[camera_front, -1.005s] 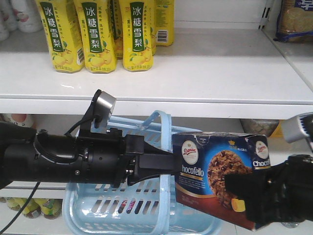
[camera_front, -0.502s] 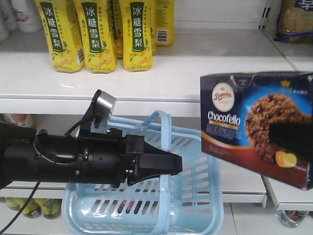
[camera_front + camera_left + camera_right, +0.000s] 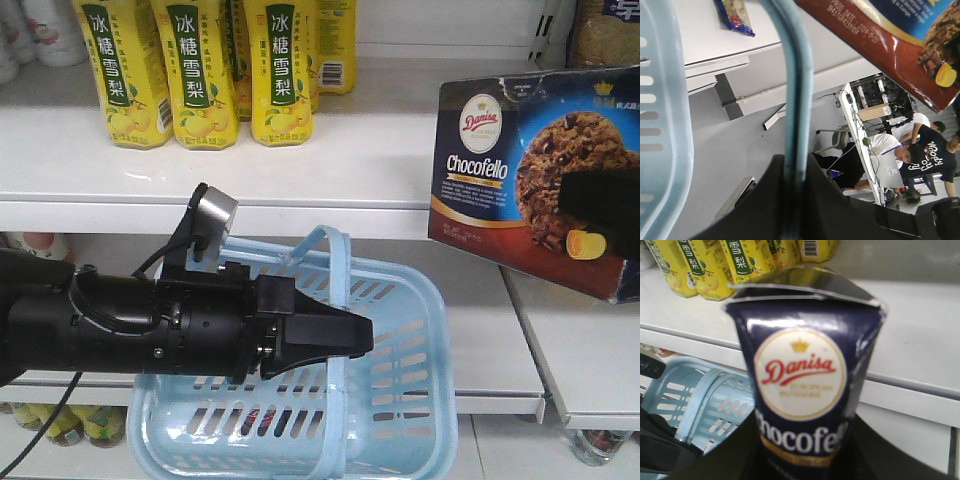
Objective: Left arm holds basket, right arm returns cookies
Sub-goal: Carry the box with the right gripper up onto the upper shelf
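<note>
My left arm [image 3: 130, 325] reaches in from the left. Its black wedge gripper [image 3: 335, 340] is shut on the arched handle [image 3: 335, 250] of the light blue basket [image 3: 405, 440], which hangs in front of the lower shelf. In the left wrist view the handle [image 3: 797, 75] runs straight down between the shut jaws. The cookies [image 3: 495, 170], a dark navy Chocofello box, hang tilted at the right, level with the upper shelf [image 3: 390, 150] and above the basket. My right gripper [image 3: 805, 452] is shut on the box [image 3: 802, 370]; one black finger [image 3: 600, 205] crosses its front.
Yellow pear-drink bottles [image 3: 205, 70] stand at the back left of the upper shelf. A packet [image 3: 605, 35] lies on the top right shelf. A lower white shelf board [image 3: 585, 350] sits under the box. People and a desk [image 3: 920, 155] show behind in the left wrist view.
The cookie box has risen up and to the right, from beside the basket to upper shelf height. The left arm and basket have stayed put.
</note>
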Tool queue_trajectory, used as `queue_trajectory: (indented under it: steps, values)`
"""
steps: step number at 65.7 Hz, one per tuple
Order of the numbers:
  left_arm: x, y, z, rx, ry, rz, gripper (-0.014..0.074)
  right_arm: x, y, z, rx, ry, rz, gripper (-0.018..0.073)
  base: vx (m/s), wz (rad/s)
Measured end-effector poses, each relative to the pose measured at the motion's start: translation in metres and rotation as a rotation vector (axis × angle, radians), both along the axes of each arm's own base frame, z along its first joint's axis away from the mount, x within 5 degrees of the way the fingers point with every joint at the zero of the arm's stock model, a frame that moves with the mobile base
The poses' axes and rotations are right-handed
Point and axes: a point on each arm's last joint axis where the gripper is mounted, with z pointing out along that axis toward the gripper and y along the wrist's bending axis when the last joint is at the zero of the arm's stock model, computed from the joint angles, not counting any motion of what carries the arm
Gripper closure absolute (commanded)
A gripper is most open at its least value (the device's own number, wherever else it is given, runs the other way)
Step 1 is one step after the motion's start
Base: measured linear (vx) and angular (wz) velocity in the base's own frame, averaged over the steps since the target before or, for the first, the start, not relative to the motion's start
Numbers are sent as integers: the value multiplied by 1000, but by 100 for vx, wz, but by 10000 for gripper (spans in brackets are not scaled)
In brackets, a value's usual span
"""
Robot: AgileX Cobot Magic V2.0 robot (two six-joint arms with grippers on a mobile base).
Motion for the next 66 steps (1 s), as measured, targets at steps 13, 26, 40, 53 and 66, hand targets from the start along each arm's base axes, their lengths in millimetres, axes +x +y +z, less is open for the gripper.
queue_trajectory:
  steps: [13, 26, 40, 53, 66]
  values:
    - [0, 0, 0, 0, 0, 0, 599, -4, -6, 2, -44, -27, -18, 482, 0, 0]
    - [0, 0, 0, 0, 0, 0, 599, -17, -21, 11, -71, -120, -93, 482, 0, 0]
    - [0, 0, 0, 0, 0, 0, 599, -14, -30, 10, -137, -126, -185, 482, 0, 0]
    - [0, 0, 0, 0, 0, 0, 599, -10, -34, 12, -147, -152, -243, 482, 0, 0]
    - [0, 0, 0, 0, 0, 0, 599, 17, -30, 11, -161, -187, -322, 482, 0, 0]
